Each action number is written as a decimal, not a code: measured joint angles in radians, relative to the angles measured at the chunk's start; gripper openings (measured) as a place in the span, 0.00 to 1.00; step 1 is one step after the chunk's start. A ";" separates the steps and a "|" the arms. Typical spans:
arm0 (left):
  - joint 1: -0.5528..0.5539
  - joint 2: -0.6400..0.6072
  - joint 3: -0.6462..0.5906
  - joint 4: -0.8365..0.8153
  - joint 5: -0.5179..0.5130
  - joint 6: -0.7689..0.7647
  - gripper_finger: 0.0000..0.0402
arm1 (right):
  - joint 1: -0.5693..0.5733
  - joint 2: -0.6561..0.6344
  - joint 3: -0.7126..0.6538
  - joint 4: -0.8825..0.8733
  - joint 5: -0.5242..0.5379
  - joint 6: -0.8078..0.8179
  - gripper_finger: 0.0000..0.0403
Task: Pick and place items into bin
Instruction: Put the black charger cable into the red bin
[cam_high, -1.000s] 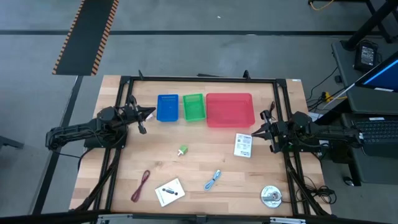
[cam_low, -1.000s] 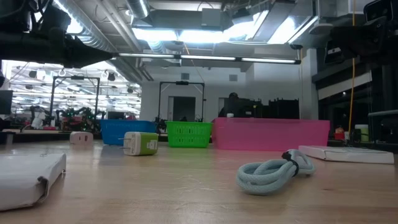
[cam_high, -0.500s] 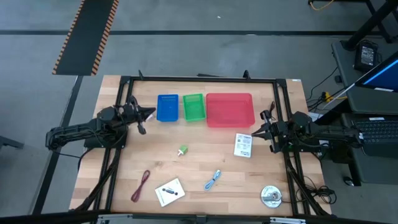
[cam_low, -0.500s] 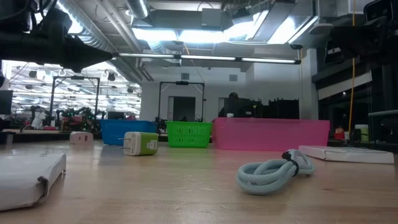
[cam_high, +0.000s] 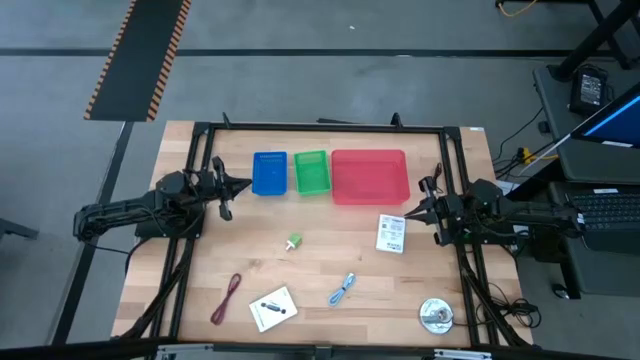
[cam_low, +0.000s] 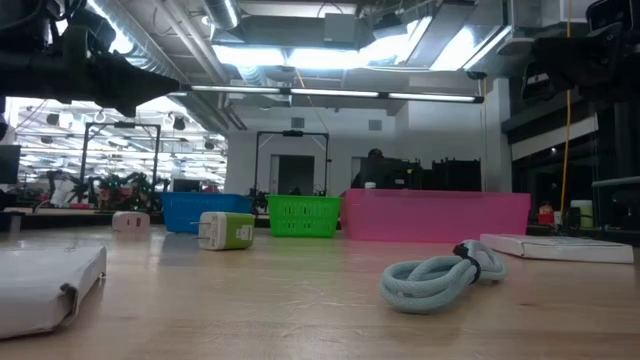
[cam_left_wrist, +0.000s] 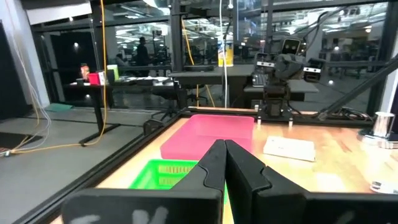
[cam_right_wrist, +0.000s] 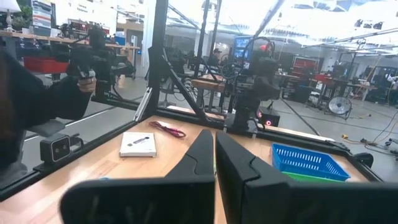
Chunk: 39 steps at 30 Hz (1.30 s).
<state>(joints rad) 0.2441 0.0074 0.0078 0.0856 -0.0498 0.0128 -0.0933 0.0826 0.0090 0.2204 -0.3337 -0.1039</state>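
My left gripper (cam_high: 240, 183) is shut and empty above the table's left side, just left of the blue bin (cam_high: 269, 172). My right gripper (cam_high: 405, 215) is shut and empty at the right side, beside a white printed packet (cam_high: 391, 233) that lies flat. A green-white piece (cam_high: 294, 241) sits mid-table. A maroon cable loop (cam_high: 228, 297), a white card (cam_high: 273, 308) and a light-blue cable loop (cam_high: 343, 289) lie along the near side. The low view shows the green-white piece (cam_low: 225, 231) and the light-blue cable loop (cam_low: 440, 272) resting on the wood.
A green bin (cam_high: 311, 172) and a larger pink bin (cam_high: 369, 176) stand next to the blue bin along the far side. A round silver object (cam_high: 435, 316) lies at the near right corner. A black frame (cam_high: 320, 128) runs round the table's edges.
My left gripper has barely moved, still shut. The items lie where they were.
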 joint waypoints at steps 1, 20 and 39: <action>0.000 0.001 0.000 0.000 0.000 0.000 0.00 | 0.000 0.000 0.000 -0.001 0.000 0.014 0.00; 0.000 0.147 0.079 0.023 -0.072 -0.014 0.00 | -0.002 0.000 0.000 0.012 0.386 -0.026 0.00; 0.000 0.357 0.122 0.023 -0.101 0.037 0.00 | -0.002 0.088 0.109 0.017 0.718 0.146 0.00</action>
<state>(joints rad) 0.2440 0.3641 0.1303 0.1086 -0.1506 0.0494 -0.0952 0.1707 0.1182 0.2369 0.3843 0.0419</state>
